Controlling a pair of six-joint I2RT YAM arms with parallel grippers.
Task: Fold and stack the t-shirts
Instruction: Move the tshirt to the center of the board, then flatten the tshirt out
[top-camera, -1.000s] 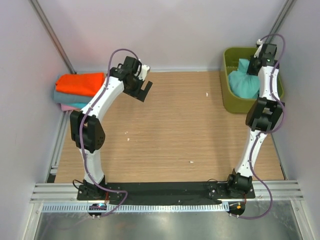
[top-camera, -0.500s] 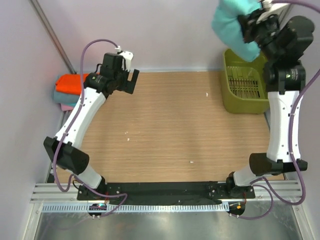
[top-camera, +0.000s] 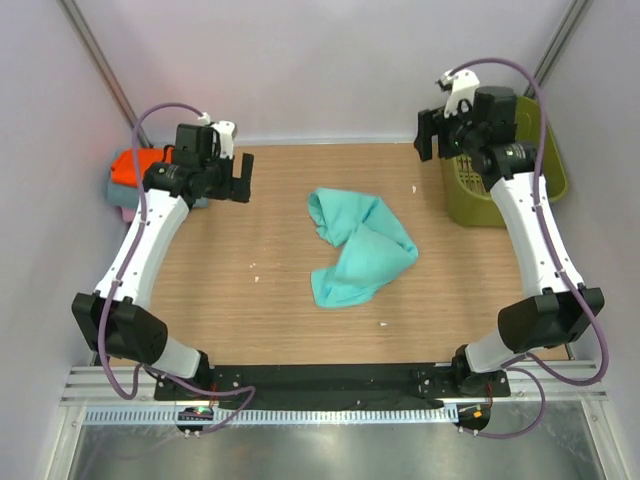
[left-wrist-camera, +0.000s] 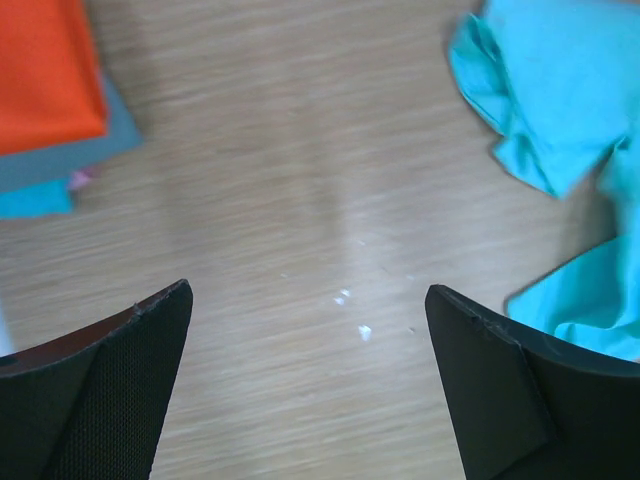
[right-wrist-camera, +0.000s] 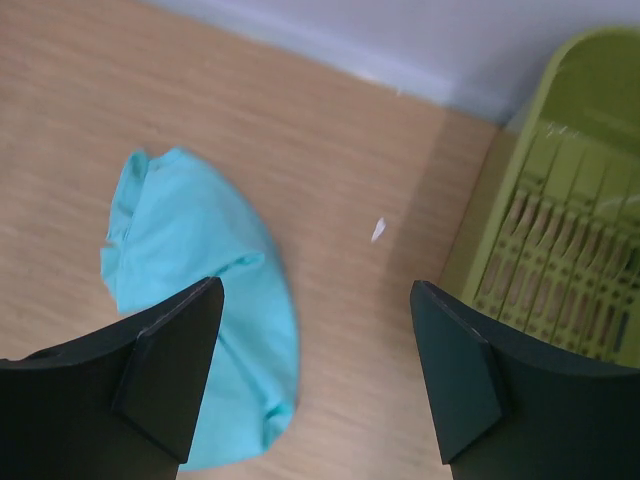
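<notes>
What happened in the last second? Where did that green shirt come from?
The right hand lifted the mint-green t-shirt out of the basket and let go; it now lies crumpled mid-table. The left hand drifted left toward the folded stack. Stack and basket stayed put.

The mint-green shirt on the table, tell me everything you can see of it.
The mint-green shirt is soft, plain cloth, unfolded and crumpled into a loose, creased heap near the middle of the wooden table. It runs from a bunched far end to a wider near end. No label or sleeve can be made out. It touches only the table; the left pincer and right pincer are open, apart from it, holding nothing.
</notes>
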